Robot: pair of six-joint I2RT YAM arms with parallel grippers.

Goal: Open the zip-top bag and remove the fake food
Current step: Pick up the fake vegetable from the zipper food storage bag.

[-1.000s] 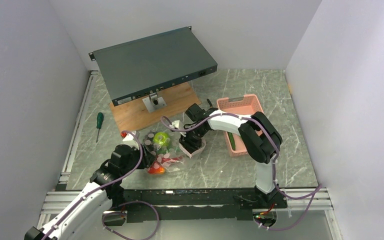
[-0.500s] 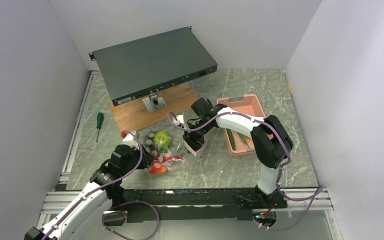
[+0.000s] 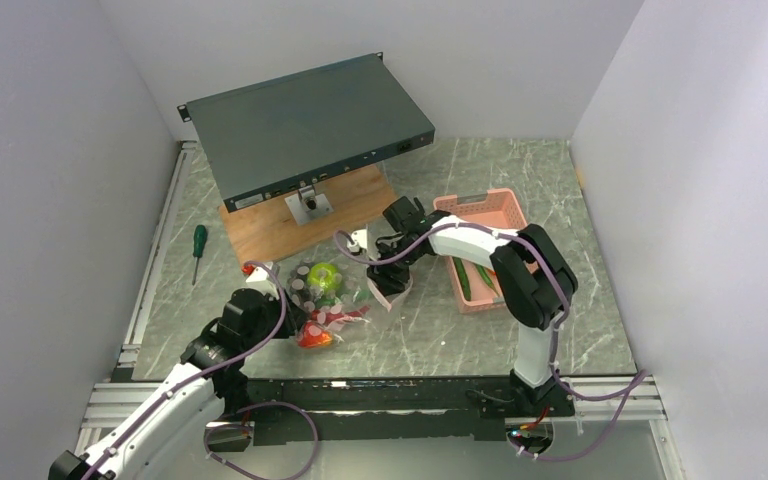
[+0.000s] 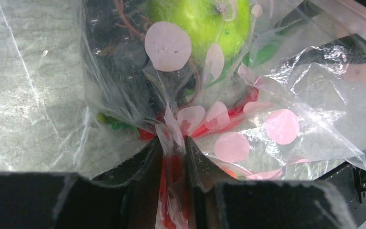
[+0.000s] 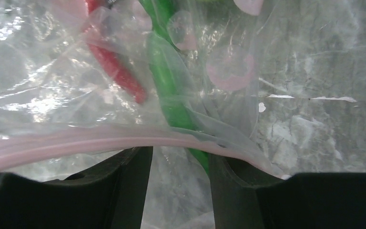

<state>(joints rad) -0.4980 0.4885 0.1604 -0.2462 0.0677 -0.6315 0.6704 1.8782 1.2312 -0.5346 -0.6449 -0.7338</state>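
- Clear film of the bag (image 4: 276, 129) is clamped in the left tool (image 4: 174, 152). Its jaws are closed tight on a gathered pleat at the bag's near end, which pins that end down.
- The right tool (image 5: 178, 171) sits at the bag's mouth with its jaws a little apart. The pink zip strip (image 5: 76, 138) curves across its tips, and nothing looks gripped between them.
- Just past those tips, inside the bag, lie a long green pod (image 5: 169, 86) and a red piece (image 5: 116, 71). Deeper in, the left wrist view shows a green apple (image 4: 205, 19) and dark grapes (image 4: 119, 52).
- The bag rests on the tabletop (image 3: 580, 300) between the two arms, and the pink basket (image 3: 475, 200) to its right holds green pods (image 3: 465, 282).
- The mouth looks open, so emptying seems to be the step in hand, with most of the food yet to come out.
- Next, the right tool likely needs to reach past the strip and close on the pod alone, without trapping film, while the left grip resists the pull.
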